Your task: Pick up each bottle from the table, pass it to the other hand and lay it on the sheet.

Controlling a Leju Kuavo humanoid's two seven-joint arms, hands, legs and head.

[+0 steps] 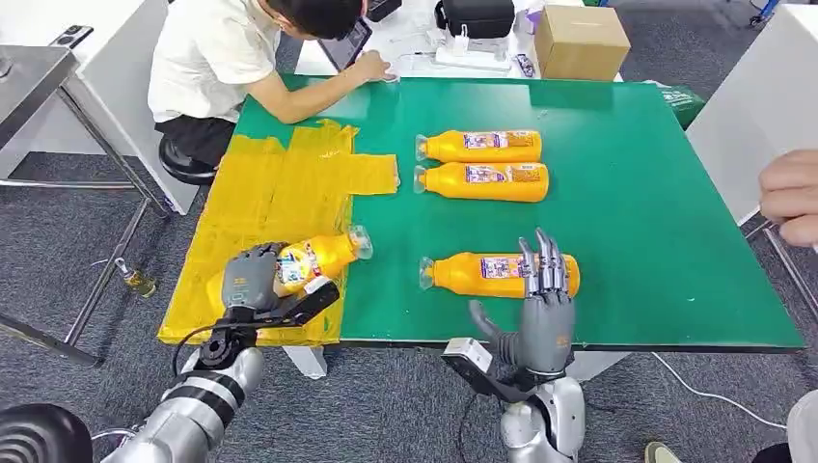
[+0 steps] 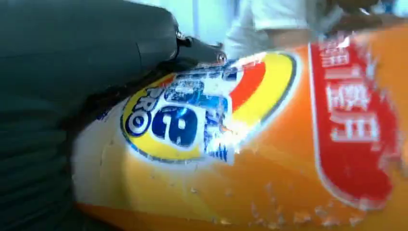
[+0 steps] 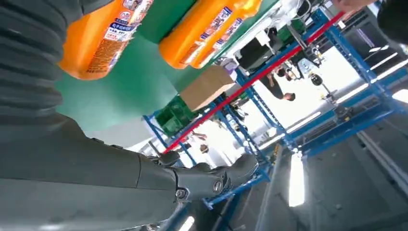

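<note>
The left hand (image 1: 253, 278) grips a bottle (image 1: 323, 257) over the yellow sheet (image 1: 280, 198) — seemingly about to lay it down — while the right hand (image 1: 543, 307), fingers apart and empty, waits raised above the worktop.

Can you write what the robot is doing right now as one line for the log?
left hand: holds orange plastic bottle over yellow sheet | right hand: open, beside near orange bottle | green table
</note>
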